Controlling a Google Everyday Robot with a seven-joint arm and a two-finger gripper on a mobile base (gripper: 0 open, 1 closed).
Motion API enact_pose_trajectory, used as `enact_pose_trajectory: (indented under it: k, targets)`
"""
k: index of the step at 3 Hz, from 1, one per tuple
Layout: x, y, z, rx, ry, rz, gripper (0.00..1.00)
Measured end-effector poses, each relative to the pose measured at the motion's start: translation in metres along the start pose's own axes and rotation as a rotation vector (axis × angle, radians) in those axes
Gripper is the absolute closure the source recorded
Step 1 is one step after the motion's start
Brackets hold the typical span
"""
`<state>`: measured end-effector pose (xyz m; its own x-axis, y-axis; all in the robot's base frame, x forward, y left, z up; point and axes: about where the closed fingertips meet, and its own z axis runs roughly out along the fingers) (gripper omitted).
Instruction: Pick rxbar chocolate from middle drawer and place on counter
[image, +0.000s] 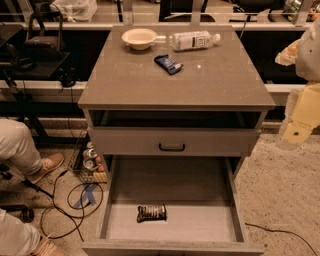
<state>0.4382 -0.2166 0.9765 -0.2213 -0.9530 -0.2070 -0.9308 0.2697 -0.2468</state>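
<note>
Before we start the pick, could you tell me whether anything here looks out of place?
The water bottle lies on its side on the counter, beside the bowl. The end effector hangs right of the counter.

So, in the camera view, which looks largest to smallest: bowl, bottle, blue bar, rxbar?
1. bottle
2. bowl
3. blue bar and rxbar: alike; the rxbar lies nearer, in the drawer, so unranked.
The gripper hangs at the right edge, beside the counter.

the tool (299, 120) at the right edge is blurred and cut off.
</note>
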Motion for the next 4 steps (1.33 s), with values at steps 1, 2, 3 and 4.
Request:
enact_pose_trajectory:
  k: [1, 2, 3, 4]
  targets:
    - [0.0, 0.0, 0.0, 0.0, 0.0, 0.0, 0.0]
    - [-0.001, -0.002, 0.003, -0.001, -0.017, -0.002, 0.0]
    - [0.003, -0.007, 0.086, -0.076, -0.094, -0.032, 0.0]
    - [0.006, -0.007, 0.185, -0.167, -0.174, -0.034, 0.0]
